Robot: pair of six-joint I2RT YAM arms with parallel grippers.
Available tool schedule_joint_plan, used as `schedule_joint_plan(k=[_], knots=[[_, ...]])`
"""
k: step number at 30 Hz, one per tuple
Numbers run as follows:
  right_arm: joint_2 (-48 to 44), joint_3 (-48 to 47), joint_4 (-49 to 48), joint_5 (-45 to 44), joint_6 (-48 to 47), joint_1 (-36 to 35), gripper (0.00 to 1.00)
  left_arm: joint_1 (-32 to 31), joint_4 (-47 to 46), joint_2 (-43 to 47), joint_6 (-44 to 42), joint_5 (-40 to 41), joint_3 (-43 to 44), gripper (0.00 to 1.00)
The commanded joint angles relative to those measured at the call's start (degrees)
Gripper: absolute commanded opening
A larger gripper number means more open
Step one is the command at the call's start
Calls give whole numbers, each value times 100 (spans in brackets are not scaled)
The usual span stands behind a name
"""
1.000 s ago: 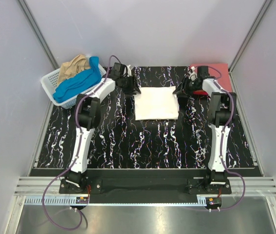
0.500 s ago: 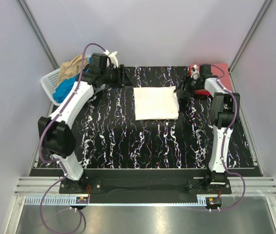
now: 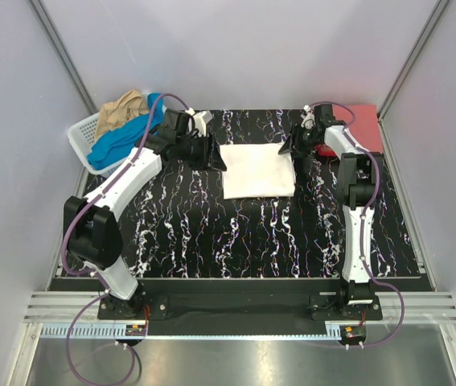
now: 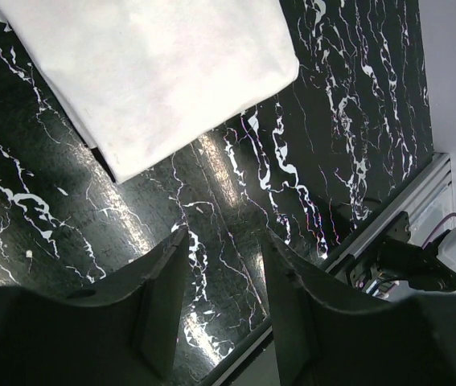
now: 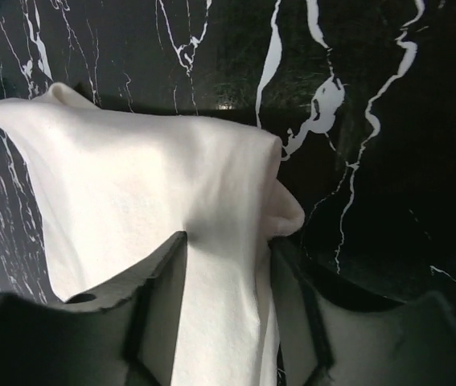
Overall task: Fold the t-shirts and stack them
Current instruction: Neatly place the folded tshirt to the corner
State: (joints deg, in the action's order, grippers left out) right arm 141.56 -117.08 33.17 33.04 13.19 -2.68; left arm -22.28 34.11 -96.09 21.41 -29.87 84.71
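Right gripper [image 5: 228,237] straddles the far-right corner of the white t-shirt [image 3: 258,169], cloth bunched between its jaws; we can't tell if it's clamped. Left gripper [image 4: 223,241] gapes empty just off the shirt's left edge. Shirt lies folded mid table [image 3: 171,233], between both tools. Red t-shirt [image 3: 363,121] sits just behind the right gripper, so we judge the right arm nearer for stacking.

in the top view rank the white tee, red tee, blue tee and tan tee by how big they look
1. white tee
2. red tee and blue tee: look alike, both partly hidden, so unranked
3. tan tee, bunched up
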Motion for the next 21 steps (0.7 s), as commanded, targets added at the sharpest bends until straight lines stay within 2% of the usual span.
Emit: schedule_joint_plan(k=[1,2,4,5,7,11,21], knots=[[285,-35,471,-421,-256,-93,49,14,-273,240,-14,-239,2,47],[267,-61,480,-430,-273,-93,38,13,-273,275,-5,-221,-15,47],[189,-122,489,-508,-308,-93,26,22,-282,337,-14,-186,-24,47],[153,-201,480,-561,-343,-84,14,14,-282,346,-5,-169,-33,47],[39,-403,515,-693,-378,-93,2,13,-291,355,3,-151,-51,47],[-382,-974,735,-834,-633,-93,0,5,-326,311,65,-221,-112,46],[-1568,-1001,1051,-2053,-1573,56,0,-57,-378,135,144,-274,-147,46]])
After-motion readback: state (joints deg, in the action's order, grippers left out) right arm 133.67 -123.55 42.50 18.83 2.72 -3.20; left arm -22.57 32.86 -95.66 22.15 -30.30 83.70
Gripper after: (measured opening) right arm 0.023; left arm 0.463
